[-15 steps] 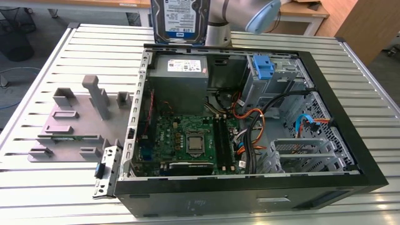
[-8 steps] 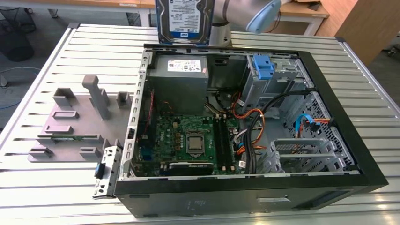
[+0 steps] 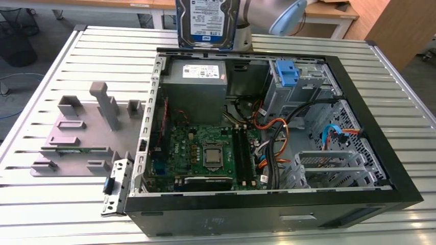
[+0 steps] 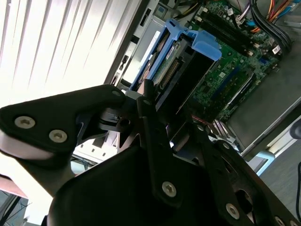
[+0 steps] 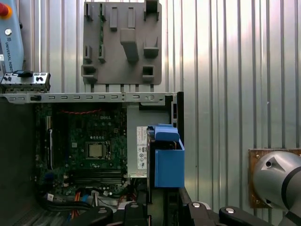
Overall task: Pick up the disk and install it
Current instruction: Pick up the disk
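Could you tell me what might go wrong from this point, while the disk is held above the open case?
1. The disk hangs upright above the edge of the power supply; if the grip slips, it could fall onto that or the motherboard.
2. Loose orange and black cables lie beside the drive cage and might snag it.

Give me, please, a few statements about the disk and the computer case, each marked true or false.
1. The end effector holds the disk in the air near the far edge of the computer case. True.
2. The disk lies on the grey plate. False: the plate carries a green strip, and the disk is held in the air.
3. The case is closed. False: its side is open and the circuit board shows.
4. A grey power supply sits inside the case. True.
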Controlling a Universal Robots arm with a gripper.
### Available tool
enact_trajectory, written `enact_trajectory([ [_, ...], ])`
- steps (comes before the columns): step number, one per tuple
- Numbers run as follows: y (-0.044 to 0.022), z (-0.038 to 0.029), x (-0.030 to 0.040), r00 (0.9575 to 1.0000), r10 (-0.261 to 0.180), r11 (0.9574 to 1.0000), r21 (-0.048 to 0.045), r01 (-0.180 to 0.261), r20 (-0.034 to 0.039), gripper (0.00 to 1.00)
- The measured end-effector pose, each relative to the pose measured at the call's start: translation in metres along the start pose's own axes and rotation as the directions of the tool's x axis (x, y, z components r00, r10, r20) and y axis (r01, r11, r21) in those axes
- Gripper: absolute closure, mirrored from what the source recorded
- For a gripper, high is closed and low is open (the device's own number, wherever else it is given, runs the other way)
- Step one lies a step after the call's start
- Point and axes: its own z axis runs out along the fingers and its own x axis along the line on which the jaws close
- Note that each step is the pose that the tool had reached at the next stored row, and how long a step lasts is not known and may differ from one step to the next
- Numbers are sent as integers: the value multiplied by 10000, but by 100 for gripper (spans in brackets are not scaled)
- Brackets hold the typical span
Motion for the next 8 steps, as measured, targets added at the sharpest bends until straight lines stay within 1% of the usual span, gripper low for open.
enact_trajectory([
  [4,-56,0,-1,10000,-1,10000,0,1,-1,65],
  [8,-59,1,-2,10000,1,10000,1,-1,1,65],
])
